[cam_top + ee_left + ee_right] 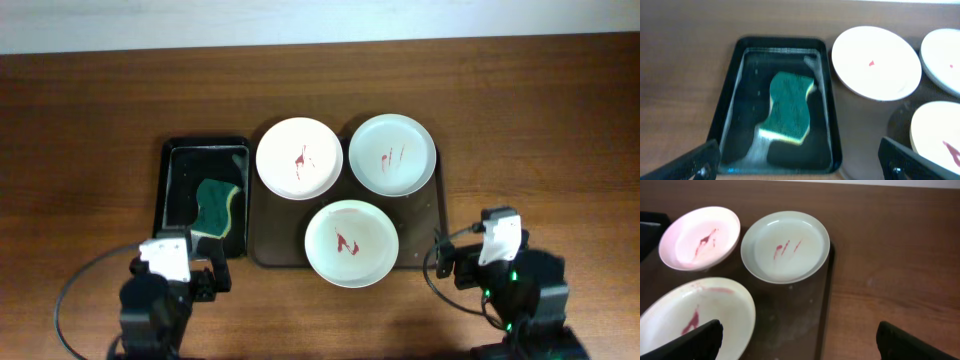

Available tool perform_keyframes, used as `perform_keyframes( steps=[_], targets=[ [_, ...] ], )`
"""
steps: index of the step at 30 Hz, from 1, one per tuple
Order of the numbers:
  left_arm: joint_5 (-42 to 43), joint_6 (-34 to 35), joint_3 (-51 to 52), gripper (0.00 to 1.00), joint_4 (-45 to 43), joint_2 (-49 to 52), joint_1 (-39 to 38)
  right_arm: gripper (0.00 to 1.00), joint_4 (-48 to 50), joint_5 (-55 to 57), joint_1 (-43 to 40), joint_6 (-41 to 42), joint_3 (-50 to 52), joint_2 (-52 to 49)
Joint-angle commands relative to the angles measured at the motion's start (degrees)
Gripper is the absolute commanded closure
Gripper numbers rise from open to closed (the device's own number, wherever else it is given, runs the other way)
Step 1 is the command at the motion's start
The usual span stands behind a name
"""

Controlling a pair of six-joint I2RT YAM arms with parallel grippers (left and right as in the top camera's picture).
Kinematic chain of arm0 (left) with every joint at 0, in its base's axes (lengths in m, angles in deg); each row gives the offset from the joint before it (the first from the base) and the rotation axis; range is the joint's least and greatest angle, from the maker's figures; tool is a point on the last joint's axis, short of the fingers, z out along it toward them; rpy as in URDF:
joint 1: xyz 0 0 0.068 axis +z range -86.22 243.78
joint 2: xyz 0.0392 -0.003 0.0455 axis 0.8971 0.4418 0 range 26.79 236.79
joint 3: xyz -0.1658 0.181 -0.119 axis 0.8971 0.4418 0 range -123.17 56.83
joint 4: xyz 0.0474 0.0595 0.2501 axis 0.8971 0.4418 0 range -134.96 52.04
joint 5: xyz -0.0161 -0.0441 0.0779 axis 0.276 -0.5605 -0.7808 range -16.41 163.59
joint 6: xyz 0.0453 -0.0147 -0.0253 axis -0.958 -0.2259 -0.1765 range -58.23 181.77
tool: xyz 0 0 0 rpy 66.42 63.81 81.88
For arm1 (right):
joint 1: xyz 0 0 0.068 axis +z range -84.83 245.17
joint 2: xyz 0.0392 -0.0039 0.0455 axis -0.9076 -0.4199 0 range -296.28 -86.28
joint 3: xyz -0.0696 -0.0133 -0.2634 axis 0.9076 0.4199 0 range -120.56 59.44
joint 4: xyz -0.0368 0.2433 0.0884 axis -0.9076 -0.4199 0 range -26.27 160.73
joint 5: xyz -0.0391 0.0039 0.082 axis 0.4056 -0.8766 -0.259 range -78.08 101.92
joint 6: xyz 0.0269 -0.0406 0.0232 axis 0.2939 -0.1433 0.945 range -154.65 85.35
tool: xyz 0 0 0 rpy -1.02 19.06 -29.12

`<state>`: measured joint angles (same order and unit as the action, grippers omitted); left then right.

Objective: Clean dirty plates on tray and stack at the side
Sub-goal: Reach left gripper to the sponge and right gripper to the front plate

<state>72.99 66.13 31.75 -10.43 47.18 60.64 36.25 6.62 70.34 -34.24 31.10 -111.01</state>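
While both arms hang at the near edge of the table (560,120), three smeared plates sit on the brown tray (432,212). The far-left plate (300,158) and the far-right plate (392,154) lie side by side along the tray's far end, each streaked red. The near plate (351,243) lies at the tray's near end, overlapping its near rim. A black tray (168,205) holding a green sponge (217,205) lies just beside the tray's left edge. The left gripper (799,145) is near the tray's near-left corner, jaws spread wide and empty. The right gripper (800,326) is near its near-right corner, equally wide and empty.
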Motion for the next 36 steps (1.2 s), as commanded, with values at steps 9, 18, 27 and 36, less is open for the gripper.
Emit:
perform_keyframes(
  steps=[9, 18, 27, 36],
  targets=[
    [4.3, 0.8, -27.3, 0.01, 21.5, 32.1, 0.2, 0.01, -25.2, -2.9, -0.3, 0.7, -29.7, -31.9],
    [4.7, 0.8, -29.5, 0.01, 15.5, 39.6, 0.2, 0.01, -26.1, -14.2, -0.3, 0.7, -32.9, -40.5],
    [1.2, 0.8, -29.5, 0.02, 6.2, 52.8, 0.2, 0.11, -26.9, -14.5, -0.3, 0.7, -32.8, -44.7],
    [0.4, 0.8, -29.5, 0.15, 1.7, 69.8, 0.2, 0.19, -26.8, -15.1, -0.3, 0.7, -32.8, -50.9]
  ],
)
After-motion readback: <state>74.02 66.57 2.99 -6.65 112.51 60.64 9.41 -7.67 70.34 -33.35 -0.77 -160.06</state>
